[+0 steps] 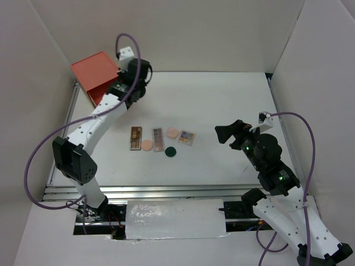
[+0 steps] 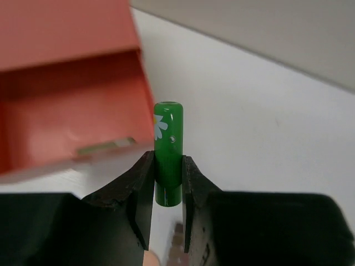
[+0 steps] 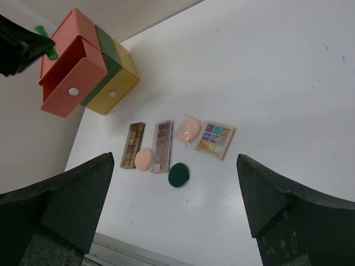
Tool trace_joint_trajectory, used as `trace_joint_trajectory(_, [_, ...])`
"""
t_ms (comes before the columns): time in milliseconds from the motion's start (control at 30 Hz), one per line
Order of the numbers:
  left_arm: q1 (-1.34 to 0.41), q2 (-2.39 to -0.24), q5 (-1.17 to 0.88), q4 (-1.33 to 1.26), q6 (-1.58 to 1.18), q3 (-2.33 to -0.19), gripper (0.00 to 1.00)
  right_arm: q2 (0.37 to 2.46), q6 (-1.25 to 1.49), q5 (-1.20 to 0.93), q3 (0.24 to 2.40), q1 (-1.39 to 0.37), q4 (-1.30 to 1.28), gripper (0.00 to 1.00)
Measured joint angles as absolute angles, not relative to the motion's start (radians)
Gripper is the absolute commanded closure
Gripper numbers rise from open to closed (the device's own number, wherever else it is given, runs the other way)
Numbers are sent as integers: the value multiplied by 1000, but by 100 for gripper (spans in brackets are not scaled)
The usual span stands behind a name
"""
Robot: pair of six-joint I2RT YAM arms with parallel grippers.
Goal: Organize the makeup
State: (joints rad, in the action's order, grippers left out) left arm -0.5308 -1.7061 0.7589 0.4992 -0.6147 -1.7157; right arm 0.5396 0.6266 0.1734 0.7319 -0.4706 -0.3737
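Note:
My left gripper (image 1: 117, 86) (image 2: 168, 185) is shut on a green tube (image 2: 168, 147) with a white flower, held beside the open red drawer (image 2: 66, 111) (image 1: 95, 71). A second green tube lies in the drawer. On the table lie two brown palettes (image 1: 136, 138) (image 1: 158, 139), a peach disc (image 1: 146, 145), a pink disc (image 1: 172, 133), a square multicolour palette (image 1: 186, 137) and a dark-green disc (image 1: 171, 151). My right gripper (image 1: 224, 133) (image 3: 175, 158) is open and empty, above and to the right of them.
The drawer chest (image 3: 91, 66) stands at the far left corner, red drawer pulled out, green and yellow ones shut. White walls close in on the left, back and right. A metal rail (image 1: 138, 191) runs along the near edge.

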Motion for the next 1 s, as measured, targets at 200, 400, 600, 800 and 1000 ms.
trace_joint_trajectory(200, [-331, -1756, 745, 528, -553, -1879, 89, 540, 627, 160, 726, -471, -358, 0])
trace_joint_trajectory(400, [-261, -1793, 693, 550, -545, -1882, 84, 549, 623, 149, 726, -471, -356, 0])
trace_joint_trajectory(600, [-221, -1805, 653, 565, -547, -1837, 38, 572, 623, 136, 726, -471, -350, 0])
trace_joint_trajectory(800, [-216, -1822, 638, 573, -551, -1841, 6, 593, 615, 112, 726, -471, -348, 0])
trace_joint_trajectory(1000, [-220, -1812, 605, 580, -580, -1831, 94, 593, 612, 112, 726, -471, -345, 0])
